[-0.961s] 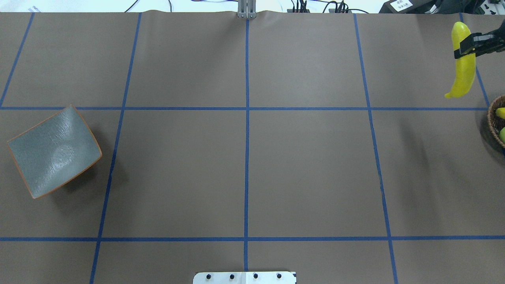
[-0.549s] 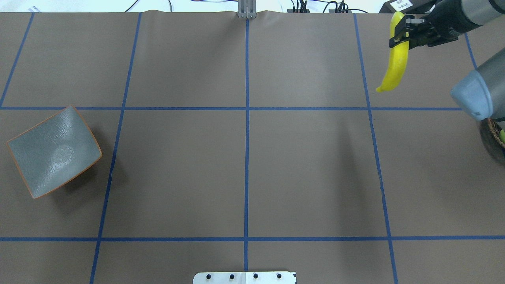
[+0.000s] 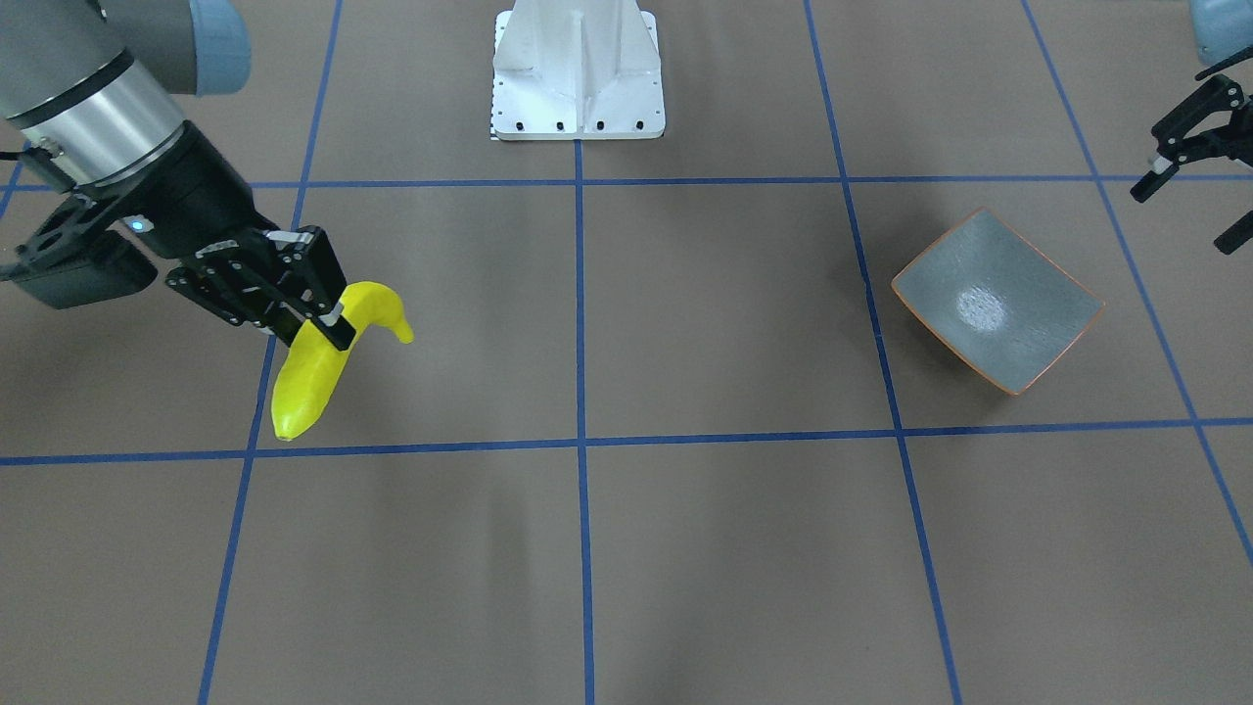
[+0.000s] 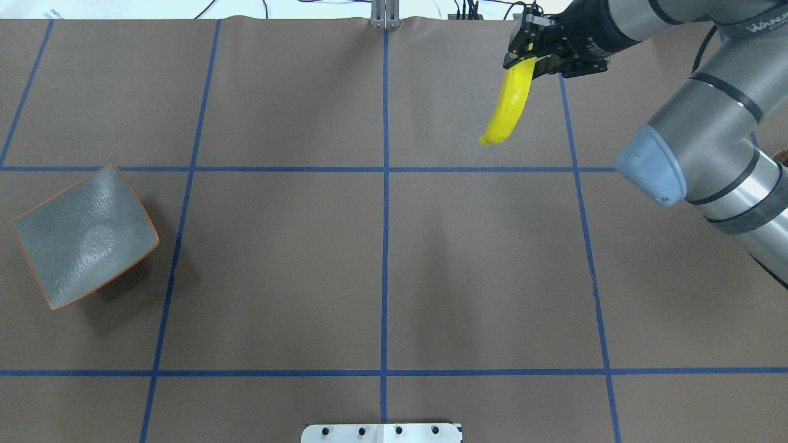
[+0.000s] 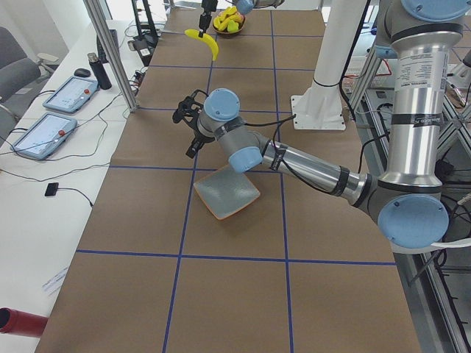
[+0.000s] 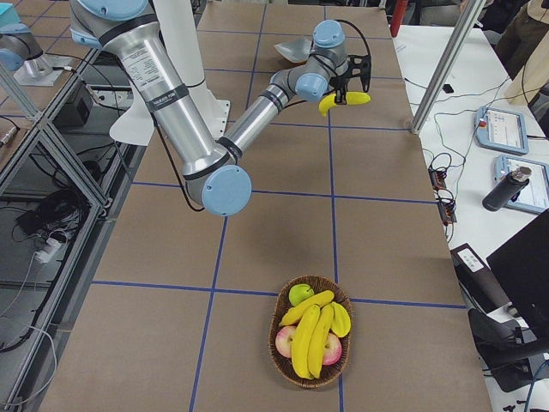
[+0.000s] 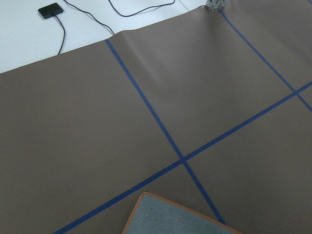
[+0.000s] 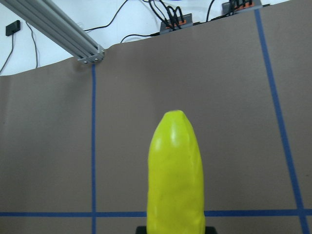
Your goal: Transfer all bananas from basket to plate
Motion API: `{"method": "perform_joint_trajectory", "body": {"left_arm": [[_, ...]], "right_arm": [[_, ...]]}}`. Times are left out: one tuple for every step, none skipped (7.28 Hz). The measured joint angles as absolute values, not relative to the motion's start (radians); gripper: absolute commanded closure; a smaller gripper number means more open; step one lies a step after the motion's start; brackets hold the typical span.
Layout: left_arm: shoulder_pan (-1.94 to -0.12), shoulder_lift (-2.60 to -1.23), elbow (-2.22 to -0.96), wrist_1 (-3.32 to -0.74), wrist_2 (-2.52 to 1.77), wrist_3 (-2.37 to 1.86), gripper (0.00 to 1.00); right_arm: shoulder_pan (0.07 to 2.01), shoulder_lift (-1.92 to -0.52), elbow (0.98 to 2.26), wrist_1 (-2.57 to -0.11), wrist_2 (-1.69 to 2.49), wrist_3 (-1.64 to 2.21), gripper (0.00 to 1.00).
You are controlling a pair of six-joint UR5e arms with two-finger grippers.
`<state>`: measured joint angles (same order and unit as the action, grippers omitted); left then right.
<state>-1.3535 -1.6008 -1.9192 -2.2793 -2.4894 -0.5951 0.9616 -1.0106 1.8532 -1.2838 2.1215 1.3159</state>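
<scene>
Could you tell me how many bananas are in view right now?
4. One banana hangs in the right gripper; three bananas lie in the basket, where more may be hidden.

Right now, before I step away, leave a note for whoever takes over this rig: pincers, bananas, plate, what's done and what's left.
Right pincer: shut on one banana, held in the air over the far side of the table, between basket and plate.
Left pincer: open and empty, hanging beside the plate.
Plate: empty, at the robot's left end.
Basket: at the robot's right end, with more bananas in it.
Done: one banana lifted out.
Left: set it on the plate, then fetch the rest.
</scene>
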Motion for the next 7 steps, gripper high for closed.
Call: {"method": "perform_joint_trajectory", "body": {"left_arm": [[-1.312, -1.645, -1.925, -2.318, -2.461, -0.75, 0.0], [-1.261, -1.686, -1.937, -2.343, -2.408, -0.877, 0.0], [-1.207, -1.72, -1.952, -2.352, -2.349, -0.966, 0.0], [-1.148, -1.756, -1.965, -2.356, -2.292, -1.038, 0.0], [-1.098, -1.792, -1.97, -2.357, -2.256, -1.08, 0.0], [-1.047, -1.833, -1.971, -2.358, -2.239, -1.098, 0.0], [-0.989, -1.882, -1.97, -2.358, -2.232, -1.105, 0.0]], "right_arm": [[0.927, -0.988, 1.865, -1.286, 2.087, 1.376, 1.0], [0.899, -0.965, 1.873, -1.289, 2.058, 1.426, 1.0], [0.877, -0.945, 1.876, -1.291, 2.033, 1.466, 1.0], [0.86, -0.928, 1.877, -1.293, 2.012, 1.495, 1.0], [0.851, -0.915, 1.877, -1.293, 2.003, 1.514, 1.0], [0.846, -0.902, 1.879, -1.296, 1.999, 1.533, 1.0], [0.839, -0.888, 1.883, -1.304, 1.998, 1.547, 1.0]]}}
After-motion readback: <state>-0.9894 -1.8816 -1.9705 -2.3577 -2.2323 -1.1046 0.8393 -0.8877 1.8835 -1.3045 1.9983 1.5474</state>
